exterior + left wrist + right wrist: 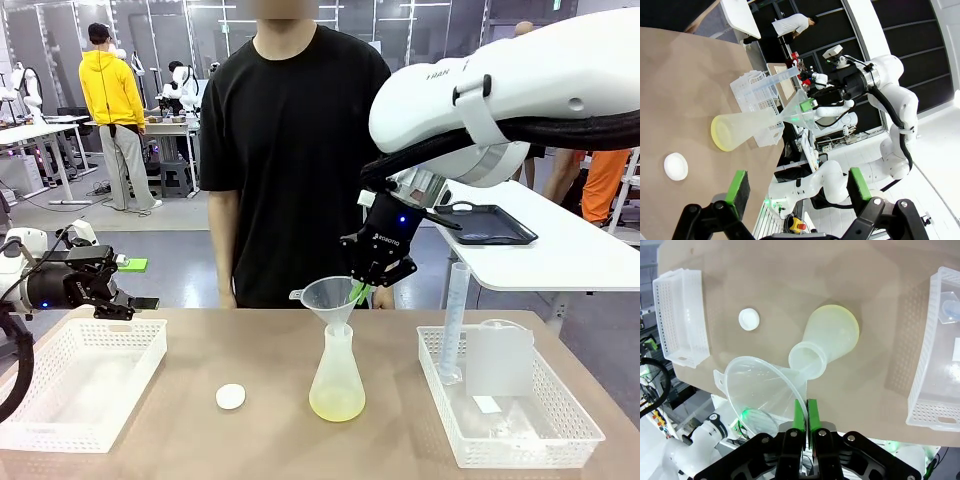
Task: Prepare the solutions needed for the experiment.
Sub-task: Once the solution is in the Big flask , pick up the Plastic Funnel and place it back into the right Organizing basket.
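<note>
The right hand [358, 292] is pinching the funnel [328, 297] by its rim, probably to lift it out of the flask [337, 372] neck. The solutions [337, 405] are lying directly below that hand, in the flask's bottom. The left hand [138, 283] is hovering wide open, well apart.

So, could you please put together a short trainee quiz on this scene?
1. True or false: the right gripper is shut on the rim of the funnel.
2. What is in the flask? A) pale yellow-green liquid B) blue powder C) nothing
3. Fill in: the left gripper is ____.
Key: 1 true; 2 A; 3 open.
</note>
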`<action>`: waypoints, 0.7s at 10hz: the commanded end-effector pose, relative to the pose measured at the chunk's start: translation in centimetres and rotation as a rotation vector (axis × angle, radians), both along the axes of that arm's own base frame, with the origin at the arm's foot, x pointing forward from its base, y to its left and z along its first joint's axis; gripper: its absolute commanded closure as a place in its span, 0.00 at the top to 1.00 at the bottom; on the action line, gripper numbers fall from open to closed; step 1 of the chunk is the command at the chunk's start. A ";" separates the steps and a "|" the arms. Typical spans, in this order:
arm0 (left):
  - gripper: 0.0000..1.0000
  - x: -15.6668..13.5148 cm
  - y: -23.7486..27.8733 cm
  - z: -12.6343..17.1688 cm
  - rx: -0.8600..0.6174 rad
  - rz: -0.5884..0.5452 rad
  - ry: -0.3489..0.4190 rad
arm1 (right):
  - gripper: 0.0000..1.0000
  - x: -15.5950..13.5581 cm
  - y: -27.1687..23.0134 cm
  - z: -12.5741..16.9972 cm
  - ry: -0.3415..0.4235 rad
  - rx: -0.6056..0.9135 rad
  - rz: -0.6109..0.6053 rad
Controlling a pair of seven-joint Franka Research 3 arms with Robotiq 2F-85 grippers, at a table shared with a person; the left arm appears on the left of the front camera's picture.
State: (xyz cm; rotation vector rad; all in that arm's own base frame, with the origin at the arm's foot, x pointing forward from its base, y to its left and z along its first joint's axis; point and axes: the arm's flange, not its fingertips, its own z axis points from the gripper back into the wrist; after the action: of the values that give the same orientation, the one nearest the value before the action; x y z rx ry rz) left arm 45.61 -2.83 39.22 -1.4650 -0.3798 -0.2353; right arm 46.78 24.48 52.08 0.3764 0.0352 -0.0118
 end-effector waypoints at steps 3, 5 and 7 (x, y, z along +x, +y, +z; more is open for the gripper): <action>1.00 0.0 0.1 0.0 -0.001 0.002 -0.020 | 0.00 -2.4 -0.9 1.8 -0.099 0.089 0.048; 1.00 0.0 0.1 0.0 -0.001 0.002 -0.020 | 0.00 -2.5 -1.3 2.8 -0.156 0.124 0.062; 1.00 0.0 0.1 0.0 -0.001 0.002 -0.020 | 0.00 -3.1 -1.5 3.9 -0.190 0.149 0.061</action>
State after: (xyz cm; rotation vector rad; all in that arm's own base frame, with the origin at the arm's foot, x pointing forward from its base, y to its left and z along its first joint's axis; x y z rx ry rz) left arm 45.61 -2.83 39.22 -1.4650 -0.3798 -0.2353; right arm 44.38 23.56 56.31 0.4869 -0.1117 0.0732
